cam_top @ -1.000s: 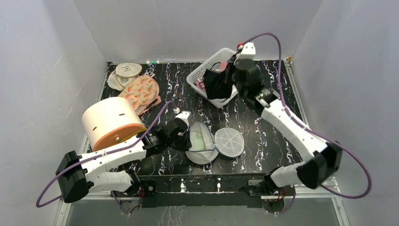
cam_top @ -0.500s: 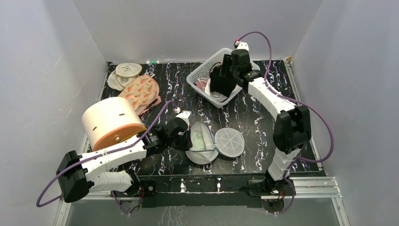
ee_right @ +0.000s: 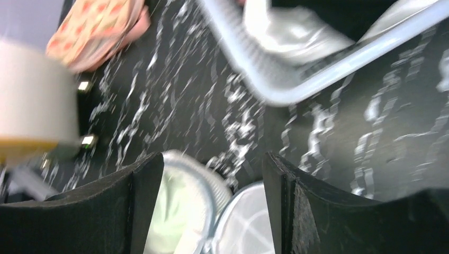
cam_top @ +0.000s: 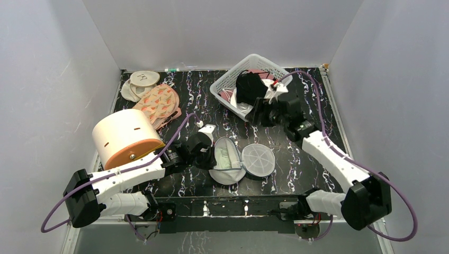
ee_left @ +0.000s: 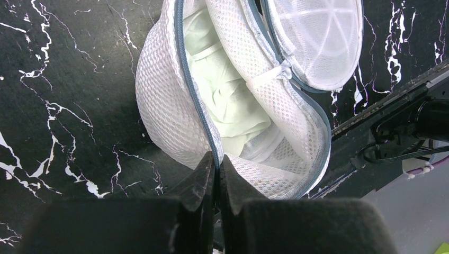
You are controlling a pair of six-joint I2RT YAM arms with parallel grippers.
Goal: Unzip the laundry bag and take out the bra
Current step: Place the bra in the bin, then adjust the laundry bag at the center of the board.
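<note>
I've got the laundry bag (cam_top: 233, 159) unzipped by the near edge of the desk (cam_top: 302, 159), left pincer (ee_left: 217, 168) clamped on its rim, right pincer (ee_right: 209, 177) apart, bra (ee_left: 225, 98) not yet out.

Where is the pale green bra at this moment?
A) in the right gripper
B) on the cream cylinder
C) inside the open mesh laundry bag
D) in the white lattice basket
C: the bra lies inside the unzipped laundry bag, whose rim the left gripper pinches.
</note>
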